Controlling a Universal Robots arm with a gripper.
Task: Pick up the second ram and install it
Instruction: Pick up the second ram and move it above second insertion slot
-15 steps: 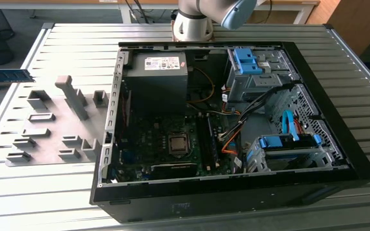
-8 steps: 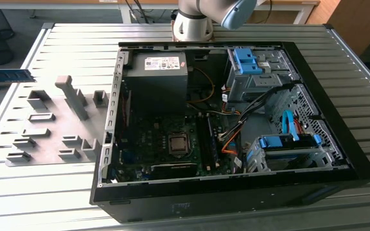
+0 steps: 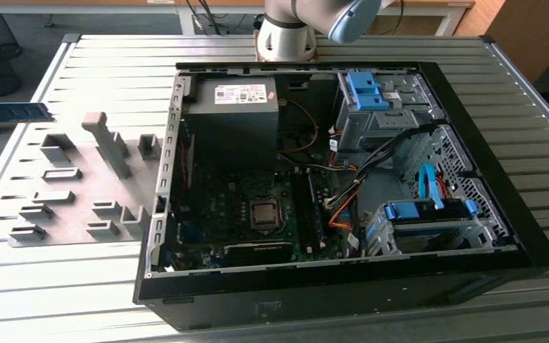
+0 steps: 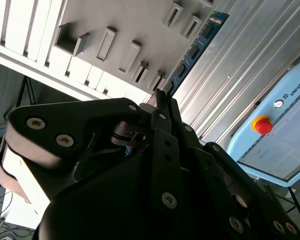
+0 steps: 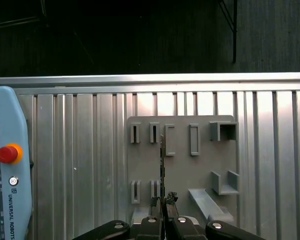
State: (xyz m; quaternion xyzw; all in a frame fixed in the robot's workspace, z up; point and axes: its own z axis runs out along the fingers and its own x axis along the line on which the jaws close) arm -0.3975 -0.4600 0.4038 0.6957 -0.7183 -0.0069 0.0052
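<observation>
While the gripper (image 5: 163,201) is clamping shut on one end of the ram stick (image 4: 196,49), the stick is hovering over the grey tray (image 3: 83,187) at the exterior view's left. Judgement: gripped by its end, it is risking tilting and jamming at the computer (image 3: 351,293) slot.

exterior view: high, angled down over the bench (image 3: 112,57)
both wrist views: close behind the hand (image 5: 162,200), sharing the holder plate (image 5: 190,172)

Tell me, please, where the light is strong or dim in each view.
Exterior view: table slats glare, computer case interior shaded. First wrist view: bright table, dark floor beyond. Second wrist view: dark gripper, shut on the second ram, against bright slats.
</observation>
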